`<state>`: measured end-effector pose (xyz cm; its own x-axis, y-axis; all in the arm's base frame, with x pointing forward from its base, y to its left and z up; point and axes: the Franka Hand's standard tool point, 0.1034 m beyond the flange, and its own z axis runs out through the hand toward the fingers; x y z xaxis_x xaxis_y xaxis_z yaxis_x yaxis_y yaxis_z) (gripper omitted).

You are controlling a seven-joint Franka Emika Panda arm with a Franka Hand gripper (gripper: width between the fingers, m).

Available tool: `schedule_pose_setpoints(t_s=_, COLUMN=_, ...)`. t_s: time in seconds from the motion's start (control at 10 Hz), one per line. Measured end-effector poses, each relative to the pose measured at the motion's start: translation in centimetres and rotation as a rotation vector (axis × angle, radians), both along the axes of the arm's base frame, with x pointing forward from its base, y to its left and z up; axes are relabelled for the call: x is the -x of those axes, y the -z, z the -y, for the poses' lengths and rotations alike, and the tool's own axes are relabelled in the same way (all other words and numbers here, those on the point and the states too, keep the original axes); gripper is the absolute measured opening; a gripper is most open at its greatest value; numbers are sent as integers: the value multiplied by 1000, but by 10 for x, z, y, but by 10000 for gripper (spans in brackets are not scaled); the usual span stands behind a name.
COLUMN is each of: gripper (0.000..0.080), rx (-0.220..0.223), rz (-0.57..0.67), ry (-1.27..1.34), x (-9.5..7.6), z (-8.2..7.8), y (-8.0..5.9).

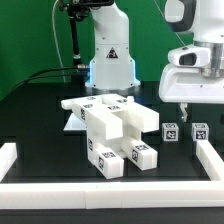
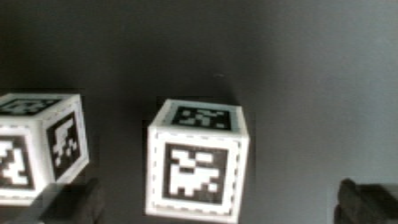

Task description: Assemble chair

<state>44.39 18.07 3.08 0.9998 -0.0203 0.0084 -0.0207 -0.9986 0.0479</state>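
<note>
Gripper (image 1: 185, 106) hangs at the right side of the scene, just above two small white cubes. Its jaws are spread wide and there is nothing between them. The left cube (image 1: 170, 131) and the right cube (image 1: 200, 130) stand upright on the black table (image 1: 40, 125). They are near each other but not touching, and each one has a black-and-white tag on its near face.

In the wrist view one of these cubes stands between the two dark fingertips (image 2: 365, 196) and they do not touch it. The other cube is cut by the edge of the picture. I cannot tell which cube is which there.

The bigger chair parts (image 1: 110, 125) lie joined together at the middle of the table, to the left of the cubes and apart from them. They are flat slabs and thick bars with tags, the bars sticking out from the slabs.

The robot base (image 1: 108, 60) stands at the far side. A white border rail (image 1: 110, 192) runs along the near edge.
</note>
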Motion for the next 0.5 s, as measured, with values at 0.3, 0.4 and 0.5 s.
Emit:
schedule_pose_setpoints(t_s=0.3, gripper=649, rx=7, rz=-7, ry=-4, x=2, z=1, y=15)
schedule_pose_setpoints(t_s=0.4, gripper=649, rx=5, rz=-4, ry=-2, x=1, z=1, y=17)
schedule_pose_setpoints(t_s=0.5, gripper=649, rx=6, rz=-4, ry=-4, x=2, z=1, y=17)
